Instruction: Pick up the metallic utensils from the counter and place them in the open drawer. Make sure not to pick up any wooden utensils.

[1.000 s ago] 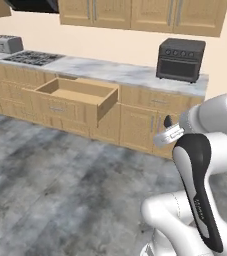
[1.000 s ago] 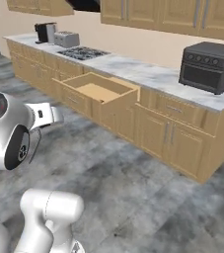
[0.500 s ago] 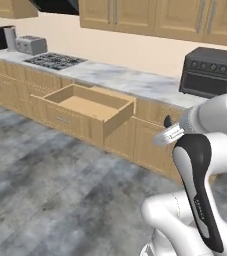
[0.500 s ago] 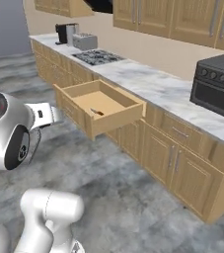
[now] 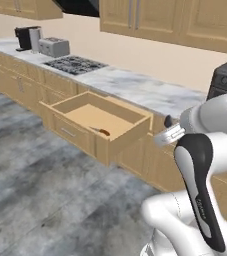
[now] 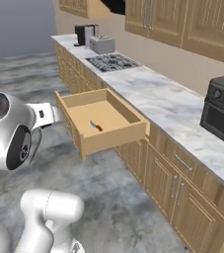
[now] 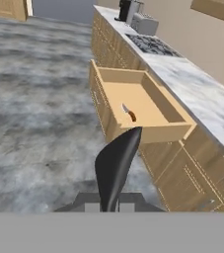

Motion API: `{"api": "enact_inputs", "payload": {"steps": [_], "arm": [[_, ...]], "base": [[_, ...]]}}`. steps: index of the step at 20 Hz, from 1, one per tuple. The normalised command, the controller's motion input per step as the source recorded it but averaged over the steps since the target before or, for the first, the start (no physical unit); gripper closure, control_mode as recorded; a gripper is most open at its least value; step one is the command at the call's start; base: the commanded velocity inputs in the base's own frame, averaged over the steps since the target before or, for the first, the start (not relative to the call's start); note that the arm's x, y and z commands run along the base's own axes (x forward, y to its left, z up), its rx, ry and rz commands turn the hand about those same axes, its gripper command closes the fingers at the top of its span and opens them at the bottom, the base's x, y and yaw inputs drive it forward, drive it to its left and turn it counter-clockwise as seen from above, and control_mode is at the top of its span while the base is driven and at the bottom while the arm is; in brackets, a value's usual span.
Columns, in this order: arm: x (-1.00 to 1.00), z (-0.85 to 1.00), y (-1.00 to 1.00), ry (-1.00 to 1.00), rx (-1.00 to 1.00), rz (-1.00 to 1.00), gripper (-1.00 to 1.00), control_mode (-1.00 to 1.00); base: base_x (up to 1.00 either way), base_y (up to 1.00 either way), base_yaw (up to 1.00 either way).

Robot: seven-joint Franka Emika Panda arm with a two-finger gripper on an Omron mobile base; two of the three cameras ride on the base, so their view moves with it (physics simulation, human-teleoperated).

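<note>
Black utensil (image 7: 117, 165) pinched in closed gripper (image 7: 110, 206), knife (image 7: 129, 113) in open drawer (image 7: 103, 110)

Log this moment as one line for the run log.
drawer: open | knife: lying inside drawer | gripper: jaws shut on black utensil | utensil: held, not yet in drawer

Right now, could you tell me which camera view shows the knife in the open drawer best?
The hand view: the knife lies unobstructed on the drawer floor, blade and reddish handle distinct. The right base view shows it smaller; in the left base view the drawer front partly crowds it.
</note>
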Motion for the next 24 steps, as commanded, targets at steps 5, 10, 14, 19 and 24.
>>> {"api": "enact_inputs", "payload": {"steps": [5, 10, 14, 19, 24], "arm": [[0.0, 0.0, 0.0, 0.0, 0.0, 0.0, 1.0, 1.0], [0.0, 0.0, 0.0, 0.0, 0.0, 0.0, 1.0, 1.0], [0.0, 0.0, 0.0, 0.0, 0.0, 0.0, 1.0, 1.0], [0.0, 0.0, 0.0, 0.0, 0.0, 0.0, 1.0, 1.0], [0.0, 0.0, 0.0, 0.0, 0.0, 0.0, 1.0, 1.0]], "base": [[0.86, -0.09, 0.27], [0.62, -0.17, 0.27], [0.53, -0.29, 0.25], [0.49, -0.34, 0.23], [0.53, -0.29, 0.22]]}}
